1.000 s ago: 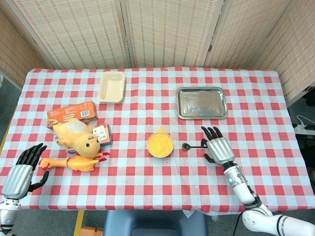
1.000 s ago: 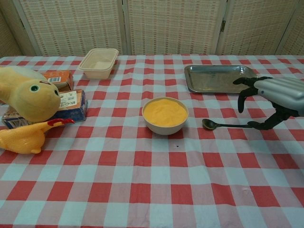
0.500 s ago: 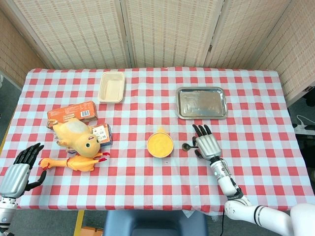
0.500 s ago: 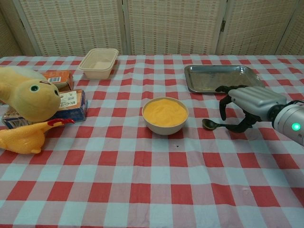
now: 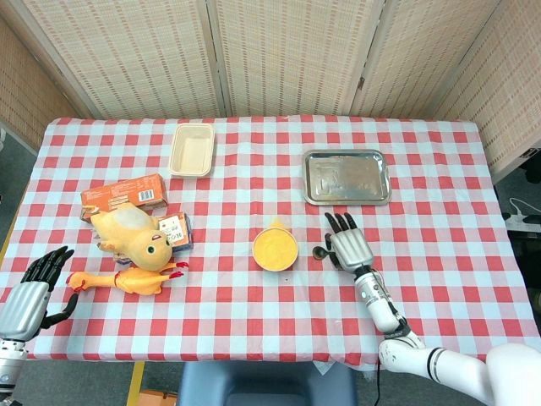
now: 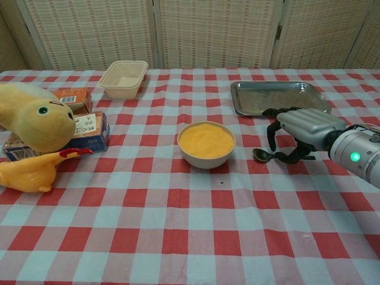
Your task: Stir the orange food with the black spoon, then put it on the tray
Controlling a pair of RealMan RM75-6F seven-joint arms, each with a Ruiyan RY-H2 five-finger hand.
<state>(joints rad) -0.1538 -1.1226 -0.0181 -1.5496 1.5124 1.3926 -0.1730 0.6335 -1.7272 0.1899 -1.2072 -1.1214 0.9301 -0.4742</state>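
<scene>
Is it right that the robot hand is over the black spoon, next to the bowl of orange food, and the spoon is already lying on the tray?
Not quite. The spoon is not on the tray; it lies on the tablecloth, right of the bowl, as the chest view shows. The rest holds: the right robot hand is over the spoon, next to the bowl of orange food.

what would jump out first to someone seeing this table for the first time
The bowl of orange food sits mid-table on the red-checked cloth, with the robot's right hand arched over the black spoon just right of it. On the left, a big yellow plush toy and a rubber chicken draw the eye. A shiny metal tray lies behind the hand.
</scene>
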